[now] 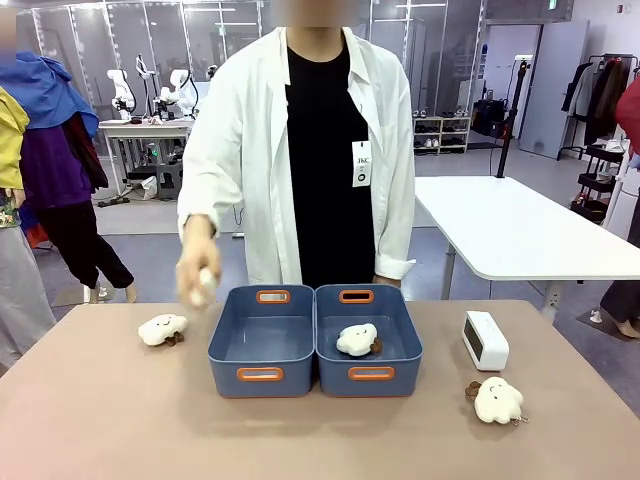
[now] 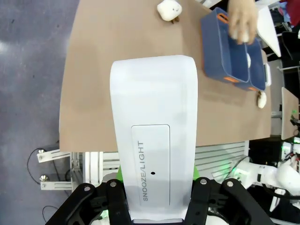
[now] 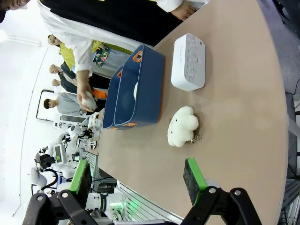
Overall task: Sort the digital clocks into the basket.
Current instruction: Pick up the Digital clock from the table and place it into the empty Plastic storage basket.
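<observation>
My left gripper [image 2: 154, 208] is shut on one digital clock [image 2: 152, 136], a white block with "SNOOZE/LIGHT" printed on it, held high above the table's left side. The second digital clock [image 1: 485, 340] stands on the table right of the two blue baskets; in the right wrist view this clock [image 3: 188, 62] lies beyond my right gripper [image 3: 138, 183], which is open with nothing between its green pads. The left basket [image 1: 260, 374] holds nothing. The right basket [image 1: 371, 374] holds a white cloud plush [image 1: 357, 339].
A person stands at the far side with a hand [image 1: 198, 268] over the table left of the baskets, holding something white. One cloud plush [image 1: 162, 328] lies at the left, another cloud plush [image 1: 498, 400] at the front right, near my right gripper.
</observation>
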`<state>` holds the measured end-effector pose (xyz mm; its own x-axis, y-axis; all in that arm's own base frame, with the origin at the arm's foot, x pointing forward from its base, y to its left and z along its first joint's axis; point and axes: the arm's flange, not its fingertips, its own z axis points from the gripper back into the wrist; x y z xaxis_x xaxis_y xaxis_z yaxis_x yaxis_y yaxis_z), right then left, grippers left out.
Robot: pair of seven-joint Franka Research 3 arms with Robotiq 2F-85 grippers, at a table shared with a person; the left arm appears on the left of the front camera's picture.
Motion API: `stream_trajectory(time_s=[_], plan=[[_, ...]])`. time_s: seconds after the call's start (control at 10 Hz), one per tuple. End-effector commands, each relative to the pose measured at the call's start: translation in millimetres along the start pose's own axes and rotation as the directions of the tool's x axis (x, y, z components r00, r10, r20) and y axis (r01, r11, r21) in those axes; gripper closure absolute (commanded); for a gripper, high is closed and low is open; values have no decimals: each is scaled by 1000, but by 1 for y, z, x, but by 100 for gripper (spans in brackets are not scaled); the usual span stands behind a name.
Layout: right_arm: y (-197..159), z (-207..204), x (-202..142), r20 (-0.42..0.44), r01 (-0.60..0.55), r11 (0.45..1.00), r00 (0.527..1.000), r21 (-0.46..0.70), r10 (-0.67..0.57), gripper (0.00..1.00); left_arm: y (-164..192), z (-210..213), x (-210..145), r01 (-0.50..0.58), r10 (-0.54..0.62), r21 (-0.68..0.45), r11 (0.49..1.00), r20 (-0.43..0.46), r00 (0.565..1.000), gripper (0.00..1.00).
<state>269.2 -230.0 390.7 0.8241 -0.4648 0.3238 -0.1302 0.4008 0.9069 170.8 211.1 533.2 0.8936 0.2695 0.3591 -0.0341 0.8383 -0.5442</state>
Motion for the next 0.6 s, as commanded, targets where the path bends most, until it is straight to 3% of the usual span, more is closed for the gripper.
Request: stream_trajectory(time_s=[0.0, 0.5], plan=[[2, 3, -1, -1, -11, 1000, 1000, 8, 11, 0, 8, 3, -5, -2, 2, 19, 1000, -5, 1000, 100], [2, 3, -1, -1, -11, 1000, 1000, 8, 11, 0, 8, 3, -5, -2, 2, 19, 1000, -5, 1000, 100]])
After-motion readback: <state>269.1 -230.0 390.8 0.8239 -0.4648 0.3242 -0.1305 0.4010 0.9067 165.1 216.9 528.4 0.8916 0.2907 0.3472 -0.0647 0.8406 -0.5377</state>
